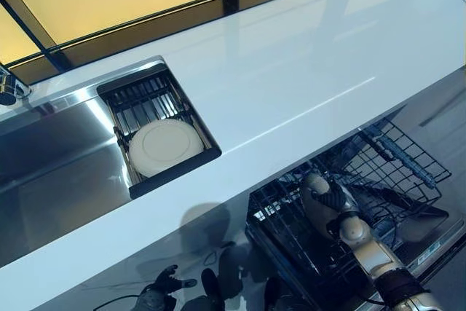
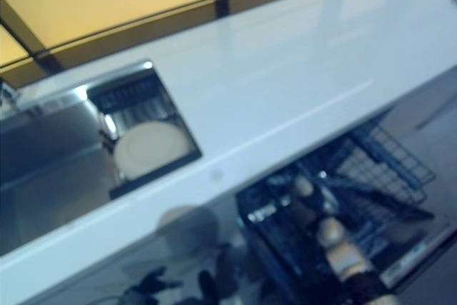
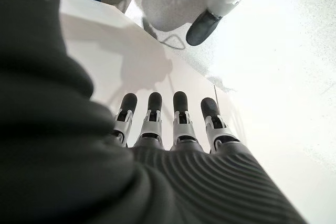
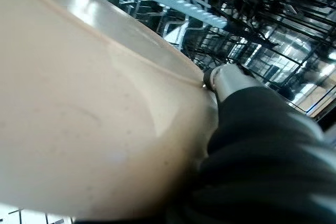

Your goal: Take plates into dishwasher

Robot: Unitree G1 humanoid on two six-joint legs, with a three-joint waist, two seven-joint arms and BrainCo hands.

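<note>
Cream plate (image 4: pixel 89 119) tilted on edge in right hand (image 1: pixel 325 202).

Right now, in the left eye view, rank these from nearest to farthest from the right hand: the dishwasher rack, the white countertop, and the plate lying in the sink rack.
1. dishwasher rack: the right hand, holding a plate, sits inside it.
2. white countertop: its front edge runs just above the rack.
3. plate in the sink rack: across the counter, toward the robot's left.
</note>
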